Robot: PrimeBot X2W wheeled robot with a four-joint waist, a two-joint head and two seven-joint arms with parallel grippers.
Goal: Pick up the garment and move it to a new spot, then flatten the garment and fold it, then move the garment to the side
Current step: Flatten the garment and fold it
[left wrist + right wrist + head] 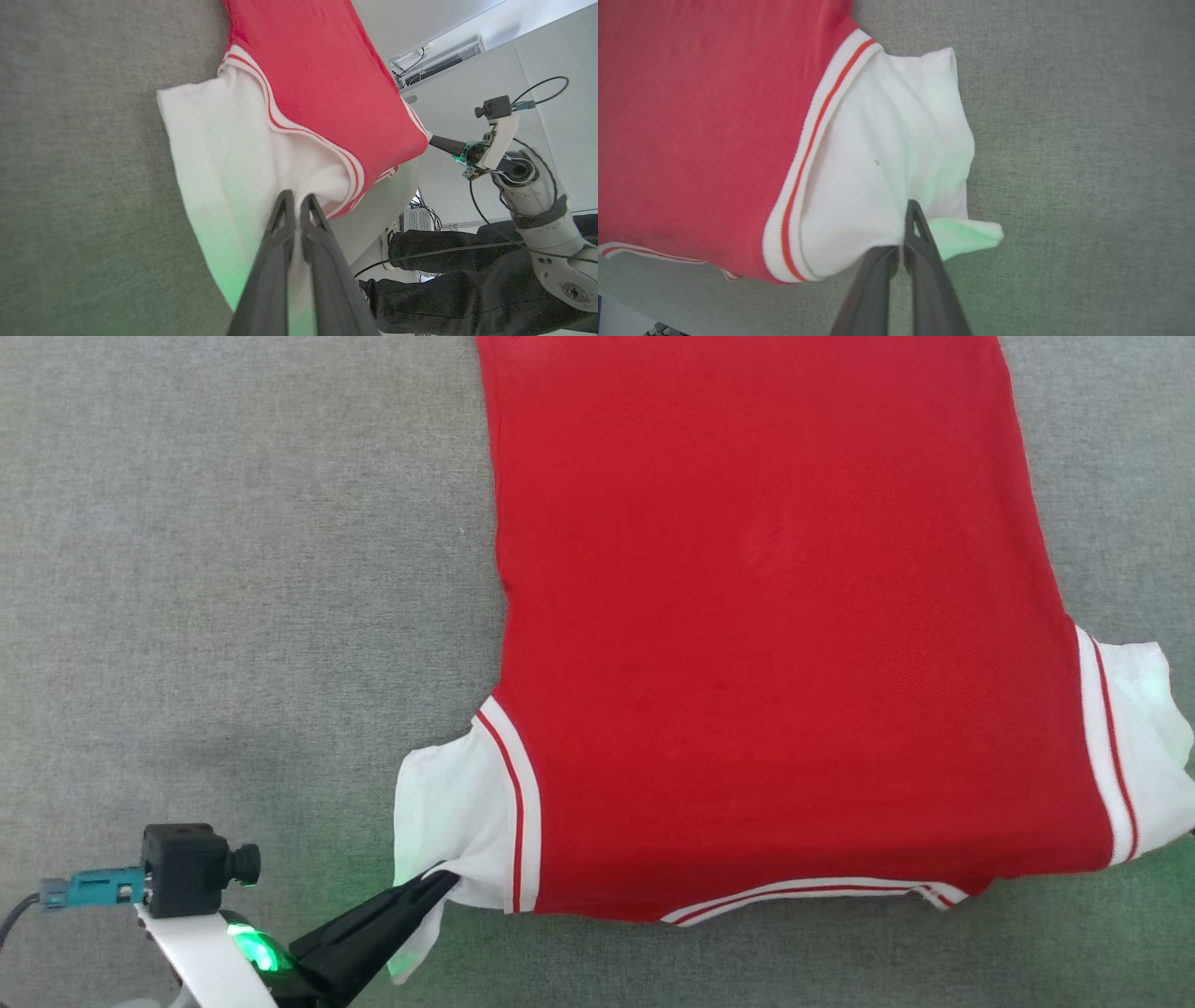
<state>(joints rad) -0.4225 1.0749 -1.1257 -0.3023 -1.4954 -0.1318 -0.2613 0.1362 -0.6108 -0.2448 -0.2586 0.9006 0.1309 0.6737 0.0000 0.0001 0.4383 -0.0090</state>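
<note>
- Since both sleeve ends are already pinched, what matters here is how the garment lies relative to the grippers. It's spread flat on the grey cloth surface, body running straight away from the robot, with the sleeves at the near end sticking out to either side.
- left gripper: pressed together on the white left sleeve, down near its lower corner. The left wrist view shows the cloth nipped right between the two dark fingers.
- right gripper: same deal, clamped on the near edge of the white right sleeve, with a little flap of cloth poking out past it.
- So the shirt sits ahead of both grippers and between them. Neither arm is nearer, each has its own corner. The line between the two grips crosses the shirt's long axis.
- My guess: it's at the flatten/fold stage. Whichever way it moves along that axis, both arms need to travel evenly or the shirt skews.
- The far end runs off the top of the head view, so I can't tell how it lies.
</note>
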